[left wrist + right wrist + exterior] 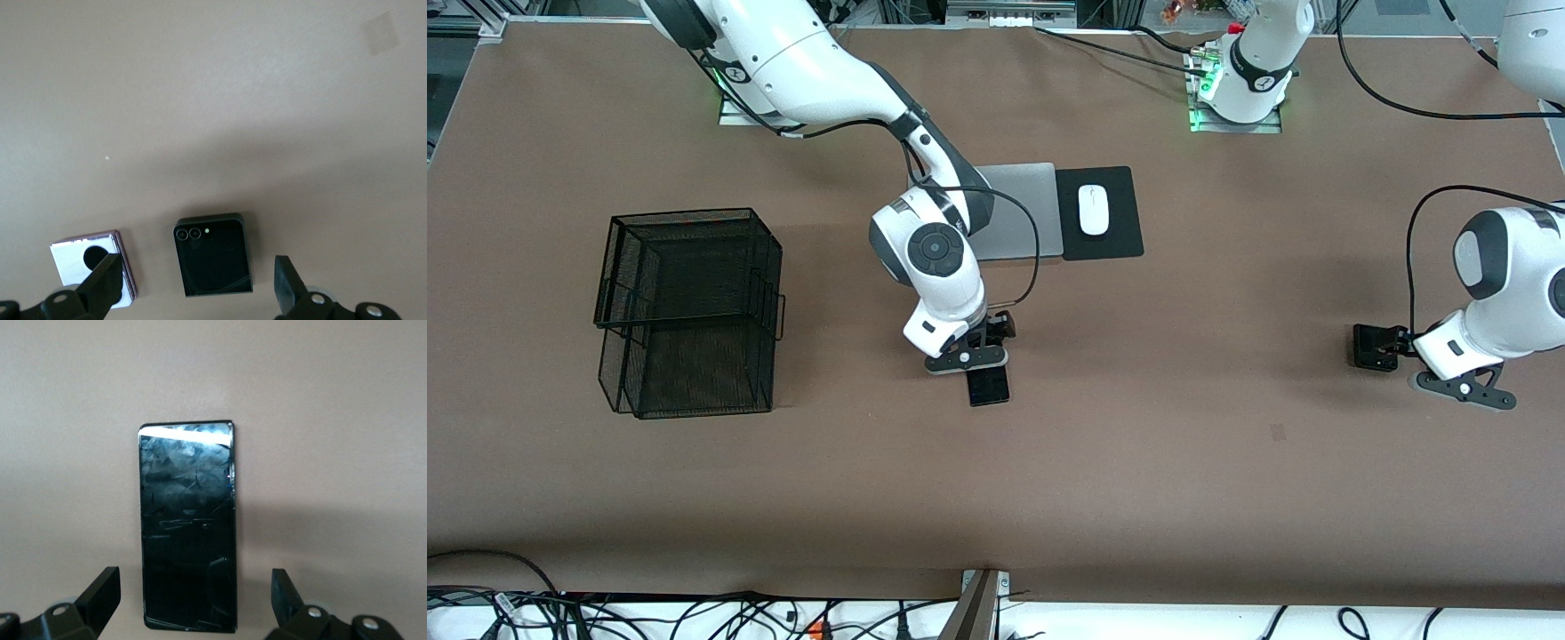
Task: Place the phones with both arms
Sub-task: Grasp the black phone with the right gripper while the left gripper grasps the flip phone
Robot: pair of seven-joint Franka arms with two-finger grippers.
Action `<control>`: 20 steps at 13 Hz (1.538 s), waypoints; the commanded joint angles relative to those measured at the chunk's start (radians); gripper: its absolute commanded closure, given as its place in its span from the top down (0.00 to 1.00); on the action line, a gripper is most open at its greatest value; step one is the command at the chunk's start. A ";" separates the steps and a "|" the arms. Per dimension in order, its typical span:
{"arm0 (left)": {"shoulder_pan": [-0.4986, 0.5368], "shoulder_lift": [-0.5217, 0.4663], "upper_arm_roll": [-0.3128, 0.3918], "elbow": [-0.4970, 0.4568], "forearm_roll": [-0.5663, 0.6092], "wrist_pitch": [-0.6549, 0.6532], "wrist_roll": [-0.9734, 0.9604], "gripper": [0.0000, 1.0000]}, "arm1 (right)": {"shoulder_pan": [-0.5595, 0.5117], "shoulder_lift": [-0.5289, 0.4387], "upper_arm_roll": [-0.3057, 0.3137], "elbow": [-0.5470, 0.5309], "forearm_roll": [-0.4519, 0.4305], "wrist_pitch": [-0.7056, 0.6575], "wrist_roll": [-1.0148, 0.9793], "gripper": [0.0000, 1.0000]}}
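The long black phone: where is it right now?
The long black phone lies flat mid-table, under the open right gripper, nearer the front camera than the laptop.
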 commanded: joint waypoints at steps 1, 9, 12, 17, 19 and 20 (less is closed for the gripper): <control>0.045 -0.035 -0.015 -0.079 -0.041 0.053 0.010 1.00 | 0.019 0.054 -0.011 0.030 -0.011 0.076 0.009 1.00; 0.085 -0.012 -0.013 -0.193 -0.172 0.177 0.009 1.00 | 0.048 0.080 -0.012 0.029 -0.023 0.104 0.010 1.00; 0.092 0.014 -0.013 -0.190 -0.156 0.210 0.012 1.00 | 0.048 0.082 -0.012 0.016 -0.079 0.104 0.010 1.00; 0.092 0.051 -0.006 -0.182 -0.124 0.256 0.035 1.00 | 0.048 0.084 -0.012 0.016 -0.074 0.104 0.012 1.00; 0.092 0.060 -0.003 -0.179 -0.118 0.266 0.035 1.00 | 0.047 0.085 -0.012 0.018 -0.072 0.105 0.012 1.00; 0.092 0.061 -0.003 -0.179 -0.118 0.267 0.035 1.00 | 0.047 0.085 -0.012 0.018 -0.078 0.105 0.012 1.00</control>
